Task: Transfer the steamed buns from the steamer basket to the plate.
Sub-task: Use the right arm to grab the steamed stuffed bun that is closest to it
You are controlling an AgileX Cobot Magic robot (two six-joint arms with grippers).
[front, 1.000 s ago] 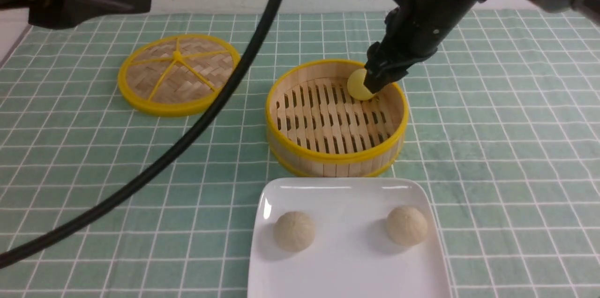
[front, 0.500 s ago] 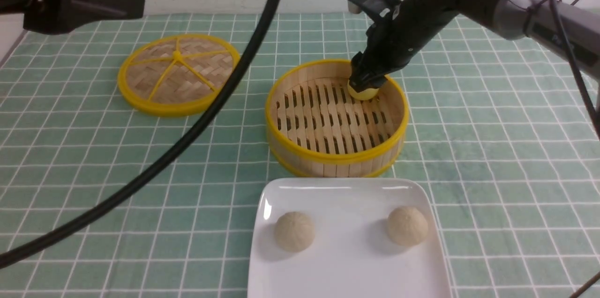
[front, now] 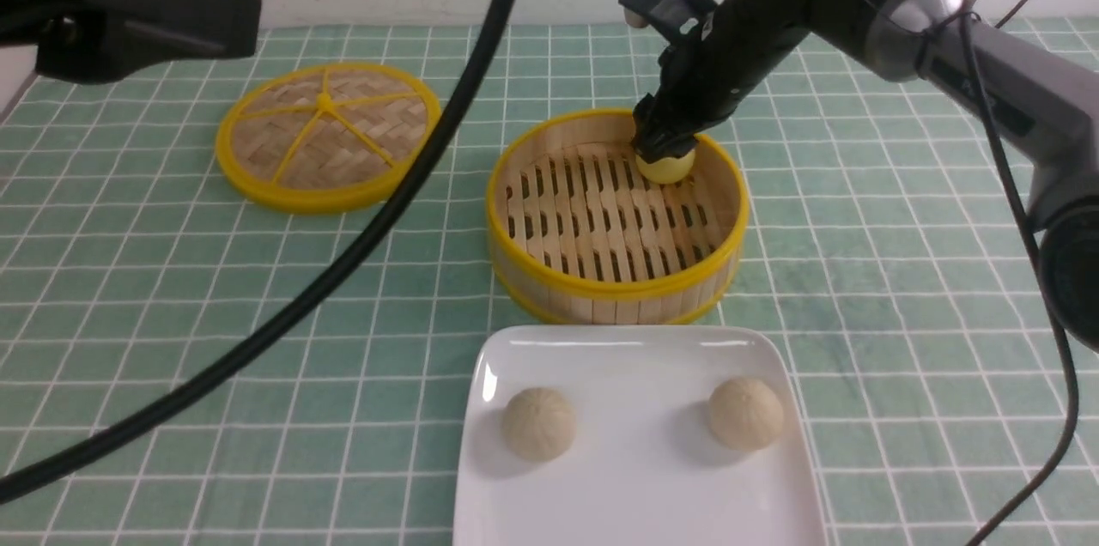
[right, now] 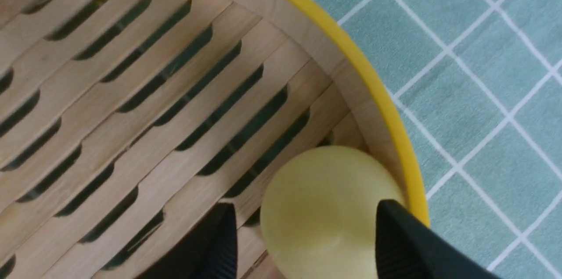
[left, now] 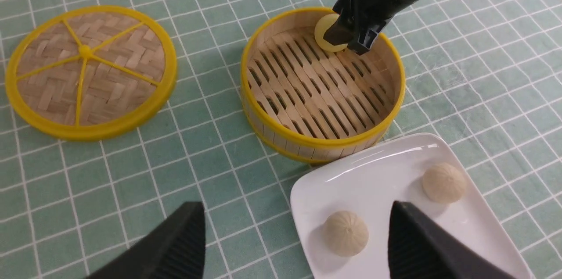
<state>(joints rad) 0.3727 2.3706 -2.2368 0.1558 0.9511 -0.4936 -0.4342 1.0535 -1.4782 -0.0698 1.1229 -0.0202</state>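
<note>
Two robot arms work over a bench covered in a green checked cloth. The right end effector reaches down into a round bamboo steamer basket and sits astride the yellow bun. This last bun rests on the slatted floor at the far side of the basket, close against the inner wall. The jaws stand partly open with one on each side of the bun. In the right wrist view one of the fingers meets the bun's edge, while a sliver of floor shows beside the other, so the bun does not look clamped. The left end effector hovers wide open and empty above the bench far to the left of the plate. To do this grasp well, the jaws should probably centre on the bun's widest part and close gently, because the finger by the wall has little room. The bun should then likely rise straight up above the yellow rim before travelling to the white square plate, which lies just in front of the basket. The bare middle of the plate looks like the safest landing spot. There are three buns in all, the yellow one plus a left beige bun and a right beige bun already on the plate. There is one basket, one plate and one woven lid, which lies flat to the left.
</note>
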